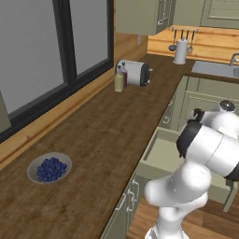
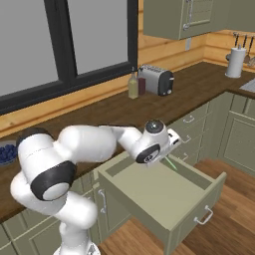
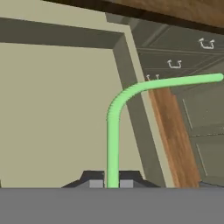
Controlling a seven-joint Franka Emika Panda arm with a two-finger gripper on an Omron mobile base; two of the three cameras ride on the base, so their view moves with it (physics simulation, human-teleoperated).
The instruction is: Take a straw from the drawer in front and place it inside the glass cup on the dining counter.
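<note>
Item: straw [image 3: 114, 131], green, bent, pinched between the fingertips of the gripper [image 3: 112, 181] and seen rising from the jaws toward 12 o'clock, then curving off to 3 o'clock. Beneath it, the drawer [image 2: 169, 199] is pulled open, its pale floor bare. Beyond, at 12 o'clock, the edge of the worktop is noted. Step judged in hand: lifting out, grasp made. Next called for: a clear lift above the drawer wall, then carriage to the cup.

Drawer [image 2: 169, 199] pulled open below desk [image 2: 114, 112]; arm reaches over drawer, green straw [image 2: 172, 164] angling down from hand; toaster [image 2: 157, 79] behind drawer.
</note>
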